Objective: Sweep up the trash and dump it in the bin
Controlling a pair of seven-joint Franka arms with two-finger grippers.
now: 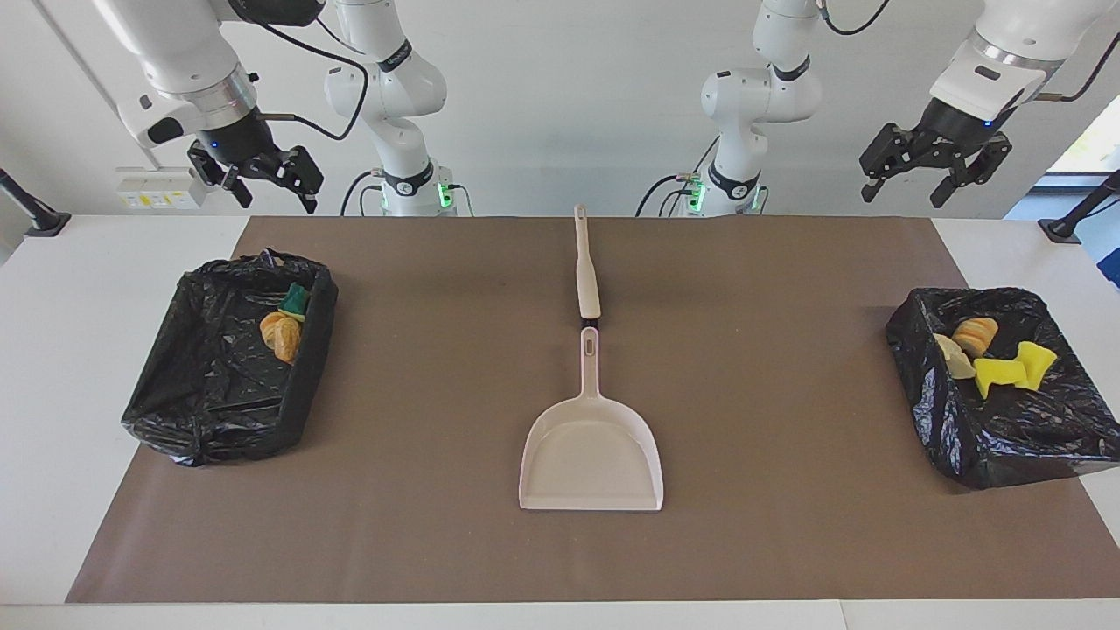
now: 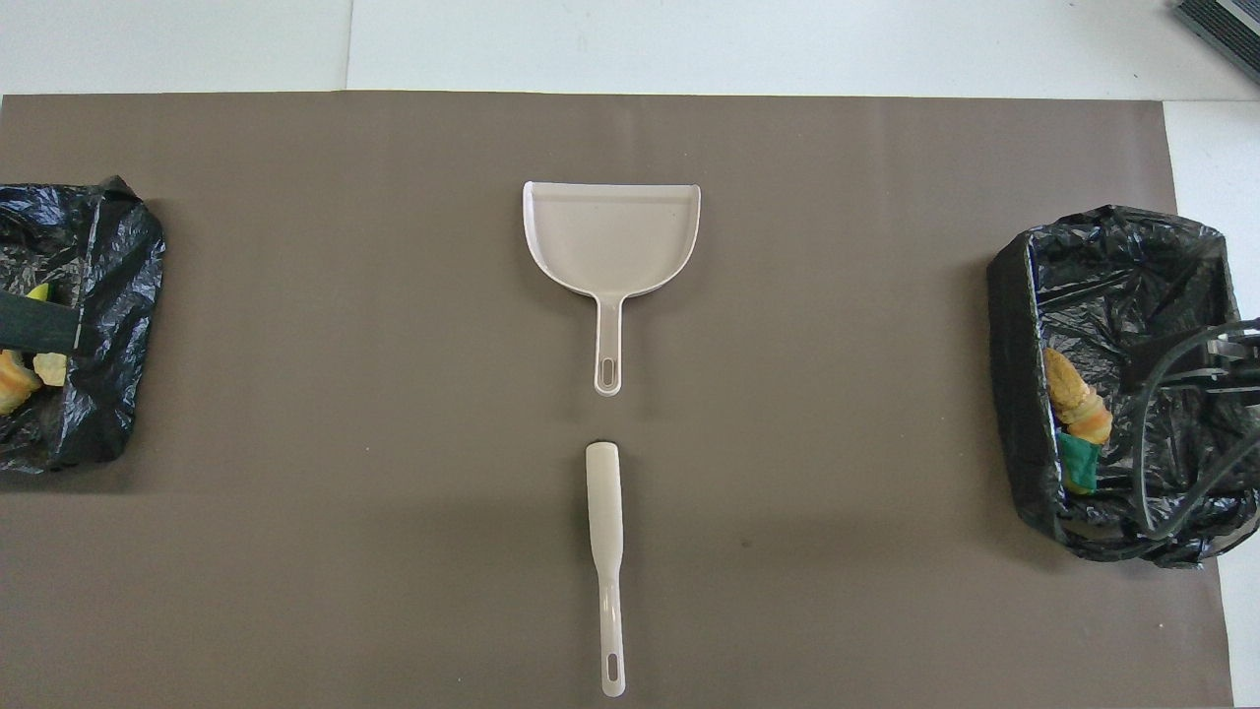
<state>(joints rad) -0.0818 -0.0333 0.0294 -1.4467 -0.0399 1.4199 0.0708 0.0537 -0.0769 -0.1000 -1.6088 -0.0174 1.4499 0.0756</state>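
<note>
Right gripper [image 1: 273, 197] hangs high with fingers spread, nothing in it, above the table edge on the robots' side of the black-bag-lined bin [image 1: 219, 420] at its end. Left gripper [image 1: 901, 194] is the same: up, splayed, empty, above the edge by the second black-lined bin [image 1: 1006, 437]. The left arm is still moving; the right is almost still.

Facing view: the trash sits in the bins, down and forward of each gripper.
- Under the right gripper's side: an orange-tan croissant lump [image 1: 282, 337] with a green-yellow sponge chunk [image 1: 296, 300].
- Under the left gripper's side: yellow sponge chunks [image 1: 997, 372], another bread lump [image 1: 975, 335] and a pale piece.
- Midway between the grippers: the beige plastic dustpan [image 1: 591, 455], empty, and the slim beige brush [image 1: 586, 271] in line with its handle, on the robots' side of it.
- No loose pieces show on the brown mat [image 1: 420, 525]. The job looks finished or nearly so.

Overhead view: same layout, and the pan [image 2: 610, 231] is bare. Each bin is partly covered by the gripper above it, so I can't count the pieces.

Handling, as a judgement:
- Sponge is very light, squashy and springy; it would likely bounce off a fast sweep.
- Bread lumps are light and crumbly, so push them rather than pinch them.
- Pan and brush are stiff, light plastic and will likely skate on the mat.
- Grip each mid-handle, across the narrow width.
</note>
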